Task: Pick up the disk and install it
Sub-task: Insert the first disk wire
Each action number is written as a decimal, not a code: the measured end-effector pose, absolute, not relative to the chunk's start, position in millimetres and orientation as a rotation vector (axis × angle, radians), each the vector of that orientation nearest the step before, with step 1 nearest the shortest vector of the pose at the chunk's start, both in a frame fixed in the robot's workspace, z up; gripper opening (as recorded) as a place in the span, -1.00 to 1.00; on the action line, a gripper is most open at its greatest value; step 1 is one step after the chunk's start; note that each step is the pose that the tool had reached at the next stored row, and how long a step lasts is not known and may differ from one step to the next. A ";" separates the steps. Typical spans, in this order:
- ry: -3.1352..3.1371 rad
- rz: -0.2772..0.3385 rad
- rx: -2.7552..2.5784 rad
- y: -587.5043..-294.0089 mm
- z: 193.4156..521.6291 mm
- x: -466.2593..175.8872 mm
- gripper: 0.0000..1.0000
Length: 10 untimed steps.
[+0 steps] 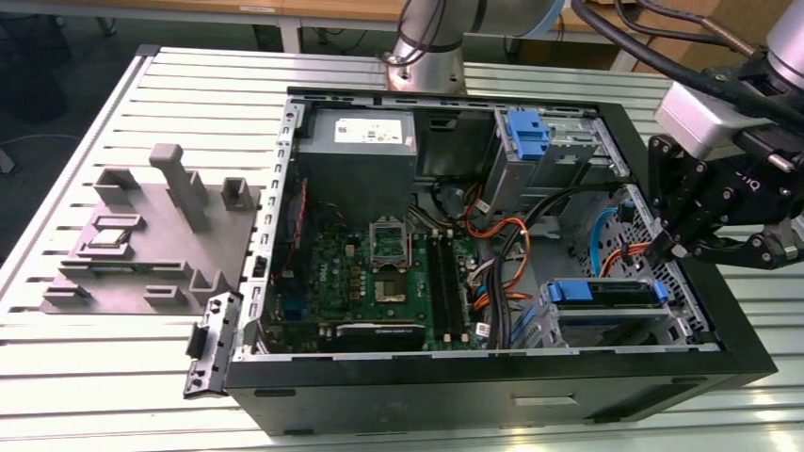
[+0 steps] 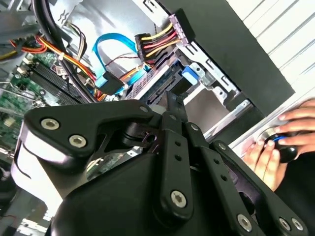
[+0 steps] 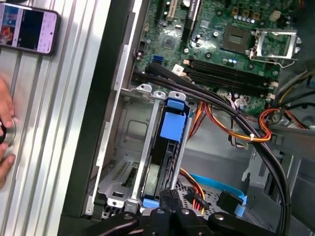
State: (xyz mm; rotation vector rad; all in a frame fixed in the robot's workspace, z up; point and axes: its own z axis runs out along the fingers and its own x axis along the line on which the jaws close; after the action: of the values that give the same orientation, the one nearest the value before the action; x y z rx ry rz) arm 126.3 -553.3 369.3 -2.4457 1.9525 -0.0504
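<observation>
The black gripper (image 1: 679, 247), fingers closed on nothing, hovers beside the blue-framed silver-grey disk (image 1: 603, 294) in its metal bay, where the orange cables (image 1: 496, 247) nearby could snag it.

The hand (image 2: 172, 105) hides little of the disk (image 2: 165, 83).

Silver-grey jointed arm (image 1: 425, 38) with thick black cables, pale grey wrist block, matte black hand (image 1: 684, 247) of slim linked bars, silver round-head screws at its pivots, glossy black rounded housing behind them
</observation>
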 end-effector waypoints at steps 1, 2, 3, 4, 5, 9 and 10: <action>1.947 -0.055 -2.448 -552.9 368.9 126.8 -0.80; 1.946 -0.056 -2.448 -551.8 368.7 127.5 -0.80; 1.947 -0.057 -2.449 -550.2 368.6 128.3 -0.80; 1.947 -0.058 -2.449 -548.6 368.6 129.2 -0.80; 1.947 -0.059 -2.449 -547.0 368.5 130.2 -0.80; 1.948 -0.062 -2.451 -540.3 368.2 134.9 -0.80; 1.949 -0.063 -2.452 -538.5 368.1 136.3 -0.80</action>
State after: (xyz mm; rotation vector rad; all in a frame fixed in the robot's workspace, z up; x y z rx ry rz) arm 136.3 -538.5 368.1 -2.4515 1.9487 -0.0627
